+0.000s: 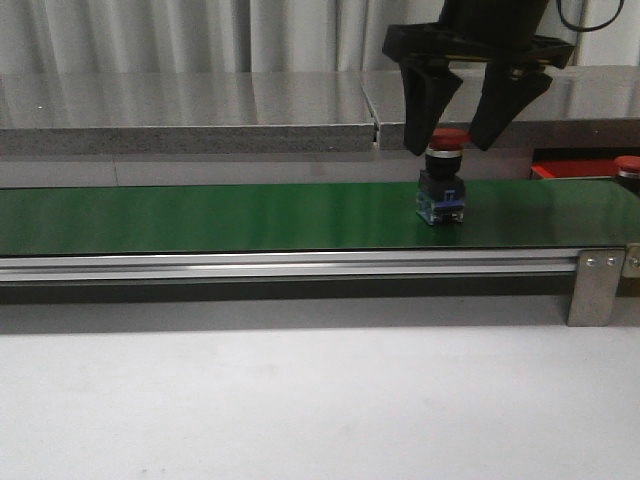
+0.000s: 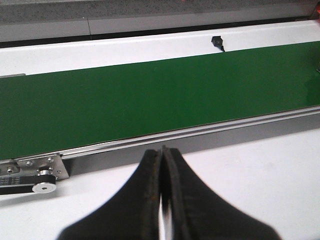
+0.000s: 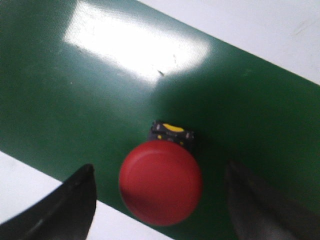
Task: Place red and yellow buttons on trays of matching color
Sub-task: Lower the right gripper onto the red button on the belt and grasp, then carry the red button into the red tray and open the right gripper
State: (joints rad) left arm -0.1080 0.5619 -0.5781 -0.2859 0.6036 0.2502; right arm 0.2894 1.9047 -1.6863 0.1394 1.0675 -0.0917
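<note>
My right gripper [image 1: 448, 140] hangs directly above a red button [image 1: 447, 140] that stands upright on the green belt [image 1: 200, 215]. The jaws are spread wide, one finger [image 1: 428, 105] on each side of the red cap, and neither finger touches it. In the right wrist view the cap [image 3: 160, 182] sits centred between my two fingertips with clear gaps on both sides, and a dark block with a yellow mark shows just beyond the cap.

The button's lower body is a clear blue block resting on the belt.

A red tray [image 1: 575, 168] lies behind the belt at the right edge, with a second red button [image 1: 628, 166] standing on it.

My left gripper [image 2: 162, 200] is over the white table [image 2: 250, 165] beside the belt rail [image 2: 200, 132]; its jaws are pressed together with nothing between them.
</note>
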